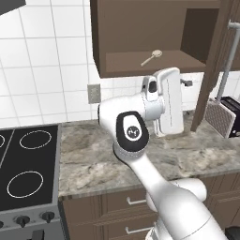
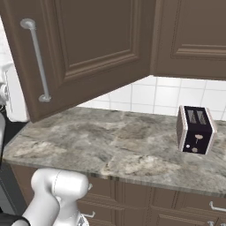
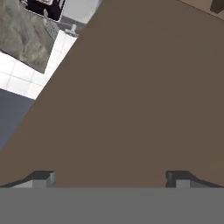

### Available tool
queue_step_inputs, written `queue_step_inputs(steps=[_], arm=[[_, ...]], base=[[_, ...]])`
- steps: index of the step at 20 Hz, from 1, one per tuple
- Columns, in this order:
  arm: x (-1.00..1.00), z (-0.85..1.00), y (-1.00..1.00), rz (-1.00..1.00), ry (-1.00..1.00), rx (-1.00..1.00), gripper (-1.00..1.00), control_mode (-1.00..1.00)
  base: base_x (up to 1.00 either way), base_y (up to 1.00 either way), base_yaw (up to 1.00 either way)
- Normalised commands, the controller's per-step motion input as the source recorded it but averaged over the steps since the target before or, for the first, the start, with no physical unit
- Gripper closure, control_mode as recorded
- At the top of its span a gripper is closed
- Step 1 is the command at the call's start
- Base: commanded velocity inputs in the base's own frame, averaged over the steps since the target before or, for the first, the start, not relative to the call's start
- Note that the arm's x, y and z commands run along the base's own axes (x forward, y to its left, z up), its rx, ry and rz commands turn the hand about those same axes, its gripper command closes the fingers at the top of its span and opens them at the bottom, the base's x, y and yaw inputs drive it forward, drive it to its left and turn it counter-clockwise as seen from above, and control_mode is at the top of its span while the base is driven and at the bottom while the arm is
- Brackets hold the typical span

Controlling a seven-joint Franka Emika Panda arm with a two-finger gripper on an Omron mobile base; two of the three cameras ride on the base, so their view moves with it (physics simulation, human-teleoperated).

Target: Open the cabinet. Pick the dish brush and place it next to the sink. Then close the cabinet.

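Countertop [image 1: 89,154] of grey-brown stone ran across the scene, with a black stove [image 1: 26,168] at its left end and lower drawers [image 1: 126,201] beneath it. Above it hung the cabinet [image 1: 140,28], dark brown, its door [image 2: 84,53] swung wide open to the right, the long silver bar handle [image 2: 37,59] showing on the door's face in the right base view. The white arm [image 1: 140,140] rose from the near right and reached up toward the cabinet's underside. A black toaster [image 2: 195,129] stood on the counter to the right, well apart from the arm. The gripper [image 3: 109,177] faced a plain brown panel, its two dark fingertips [image 3: 41,178] spread wide with nothing between them. The dish brush [image 1: 152,57], pale beige, lay on the cabinet's bottom shelf, round head to the far right and handle pointing near left.
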Motion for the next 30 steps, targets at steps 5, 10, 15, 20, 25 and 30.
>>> queue_step_inputs(steps=[5, 10, 15, 20, 25, 30], arm=[[-0.61, 0.0, -0.44, -0.03, 0.0, 0.0, -1.0, -1.0], [-0.37, 0.06, -0.49, -0.01, 0.0, 0.0, -1.0, -1.0], [-0.08, 0.18, -0.57, 0.0, 0.01, 0.0, -1.0, -1.0], [0.0, 0.24, -0.69, 0.0, 0.03, 0.0, -1.0, -1.0], [0.0, 0.1, -0.75, 0.0, 0.01, 0.0, -1.0, -1.0], [0.0, 0.11, -0.53, 0.0, 0.03, 0.0, -1.0, -1.0]], base=[[0.0, 0.0, 0.0], [0.0, 0.0, 0.0], [0.0, 0.0, 0.0], [0.0, 0.0, 0.0], [0.0, 0.0, 0.0], [0.0, 0.0, 0.0]])
